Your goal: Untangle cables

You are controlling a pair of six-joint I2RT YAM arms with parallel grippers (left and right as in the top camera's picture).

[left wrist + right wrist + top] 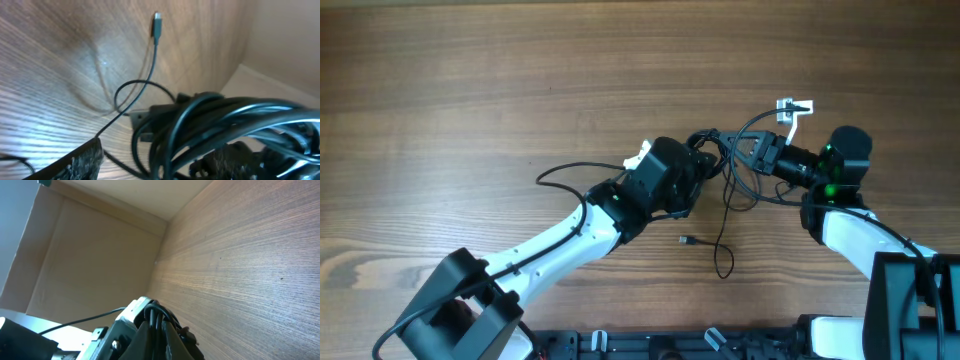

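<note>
The cables (725, 170) form a thin black tangle at mid-table between both grippers. One strand hangs toward me in a loop (723, 262), and a small plug (686, 240) lies beside it. The right arm's white camera mount sits at the far right of the tangle. My left gripper (698, 172) is open, its fingers either side of the bundle (210, 125), with a gap showing at the left finger (80, 162). A loose plug (156, 25) lies on the near side of it. My right gripper (745, 152) is shut on a loop of the cables (155, 312).
The wooden table (470, 80) spreads wide to the left and back. The left arm (550, 240) crosses the near left. The right arm's base (880, 260) fills the near right corner. A wall edge (100, 210) shows beyond the table in the right wrist view.
</note>
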